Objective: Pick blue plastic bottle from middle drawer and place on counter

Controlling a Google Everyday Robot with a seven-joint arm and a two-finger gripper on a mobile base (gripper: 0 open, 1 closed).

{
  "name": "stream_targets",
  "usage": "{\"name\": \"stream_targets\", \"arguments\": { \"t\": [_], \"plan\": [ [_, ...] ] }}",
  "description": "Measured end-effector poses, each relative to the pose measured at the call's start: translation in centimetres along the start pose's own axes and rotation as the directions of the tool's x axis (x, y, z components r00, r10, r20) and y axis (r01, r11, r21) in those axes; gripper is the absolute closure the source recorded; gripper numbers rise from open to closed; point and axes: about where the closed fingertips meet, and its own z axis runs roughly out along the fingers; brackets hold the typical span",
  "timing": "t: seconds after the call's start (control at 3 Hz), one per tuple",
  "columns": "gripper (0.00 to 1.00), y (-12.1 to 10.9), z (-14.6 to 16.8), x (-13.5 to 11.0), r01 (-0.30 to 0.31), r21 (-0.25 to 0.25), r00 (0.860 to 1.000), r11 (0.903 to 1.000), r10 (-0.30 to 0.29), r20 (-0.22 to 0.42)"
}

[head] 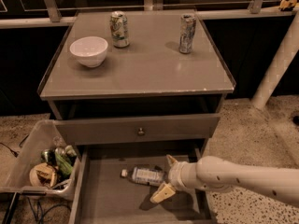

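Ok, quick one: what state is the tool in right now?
The tool: open, holding nothing, its fingers spread at the base end of the blue plastic bottle, which lies in the middle drawer.

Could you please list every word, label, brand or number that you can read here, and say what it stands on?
No text can be read.
On the left can: green-and-white print, too blurred.
On the right can: print too blurred.
On the bottle in the drawer: pale label, too blurred.
On the bowl: none.
On the gripper, jaws open at the bottle's base: none.
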Motion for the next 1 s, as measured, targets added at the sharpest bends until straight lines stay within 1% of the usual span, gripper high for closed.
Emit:
{"name": "stream_targets", "arguments": {
  "t": [0.33,0.67,1.0],
  "plan": [
    [0.0,0.0,3.0,0.9,0.062,0.023,0.997,0.9978,-0.063,0.046],
    [0.0,0.3,8.7,2.2,0.165,0.012,0.984,0.9863,-0.165,0.073],
    [0.0,0.4,9.4,2.4,0.171,0.006,0.983,0.9852,-0.171,0.07]
  ]
}}
